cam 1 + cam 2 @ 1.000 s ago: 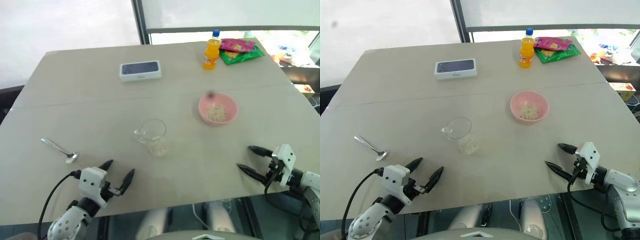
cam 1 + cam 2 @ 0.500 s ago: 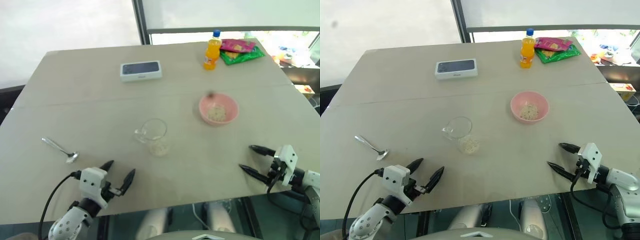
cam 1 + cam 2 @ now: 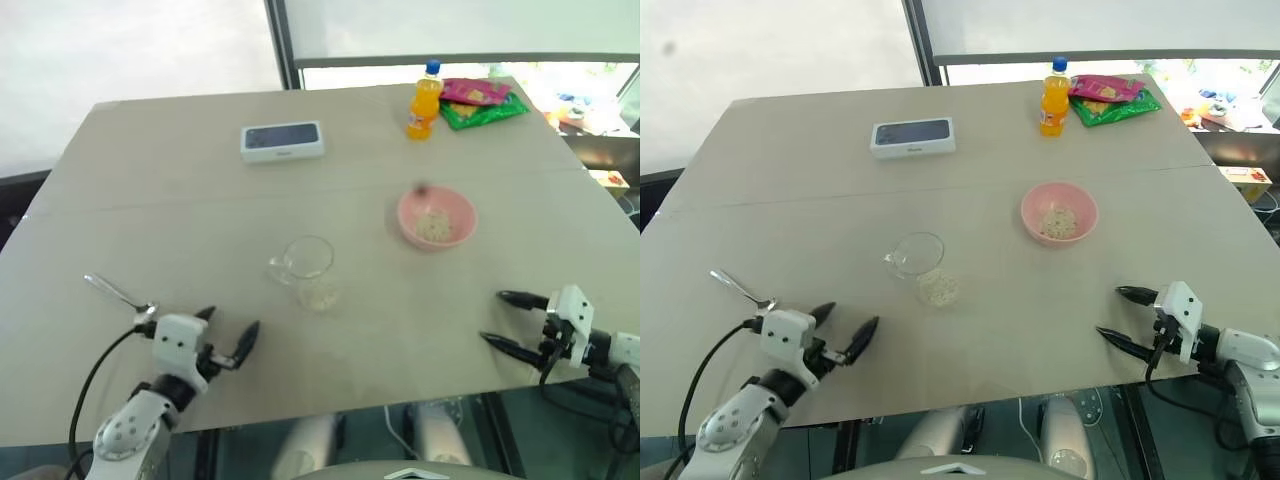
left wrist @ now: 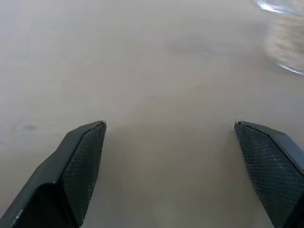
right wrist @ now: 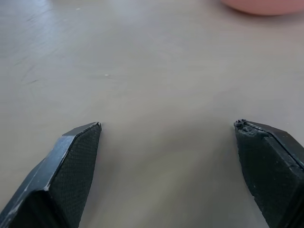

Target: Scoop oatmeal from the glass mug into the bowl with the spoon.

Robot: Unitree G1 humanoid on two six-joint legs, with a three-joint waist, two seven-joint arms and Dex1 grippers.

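Silver spoon (image 3: 120, 297) lies flat just outboard of the left gripper (image 3: 228, 328) — fingers spread, empty. Glass mug (image 3: 305, 268) stands ahead; pink bowl (image 3: 436, 218) beyond the right gripper (image 3: 496, 320), likewise spread.

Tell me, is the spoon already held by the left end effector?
No, the spoon lies on the table, beside the open left end effector.

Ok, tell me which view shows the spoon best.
The left eye view: the spoon shows right up to the left gripper on the table. In the right eye view that gripper's body covers part of its bowl end.
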